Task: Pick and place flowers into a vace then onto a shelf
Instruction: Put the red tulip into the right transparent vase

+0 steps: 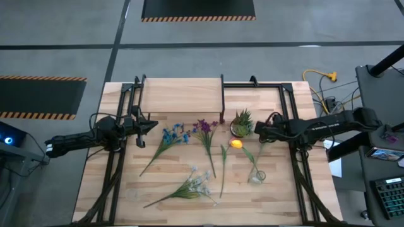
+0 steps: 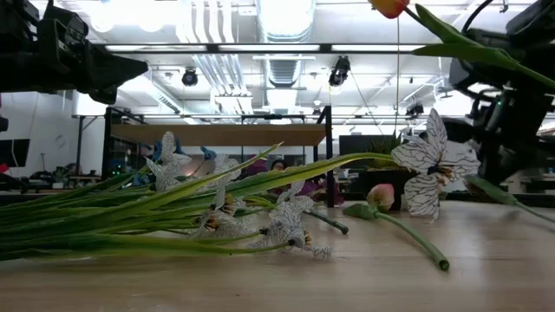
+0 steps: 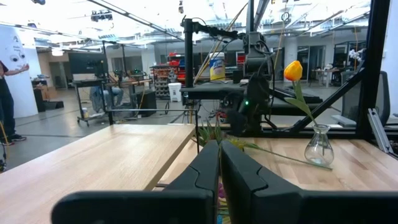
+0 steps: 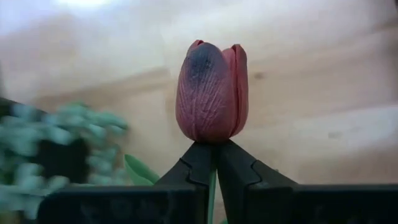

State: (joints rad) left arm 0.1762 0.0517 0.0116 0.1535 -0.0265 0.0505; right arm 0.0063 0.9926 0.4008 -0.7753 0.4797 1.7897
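Observation:
A yellow-orange tulip (image 1: 237,143) stands with its stem in the clear glass vase (image 1: 257,177), which is upright on the table (image 3: 319,146). Its bloom (image 3: 293,70) leans toward the far left. My right gripper (image 1: 254,132) is shut beside it; in its wrist view a pink-red tulip's bloom sits just past the fingertips (image 4: 214,146). Blue (image 1: 172,135), purple (image 1: 203,127) and white (image 1: 192,184) stems and a pink tulip (image 2: 379,197) lie flat on the table. My left gripper (image 1: 151,126) is shut, raised by the shelf (image 1: 182,94). My right gripper is shut with its fingertips (image 4: 202,158) right under the pink-red bloom's base (image 4: 211,138) in its wrist view. The other views show the yellow-orange bloom a little way off. I cannot tell whether my right gripper touches the pink-red tulip.
The spiky potted plant (image 1: 242,122) stands just to the left of my right gripper. Black frame rails (image 1: 297,157) run along both table sides. The shelf board (image 3: 93,155) lies under and ahead of my left gripper (image 3: 219,144). People stand in the room behind.

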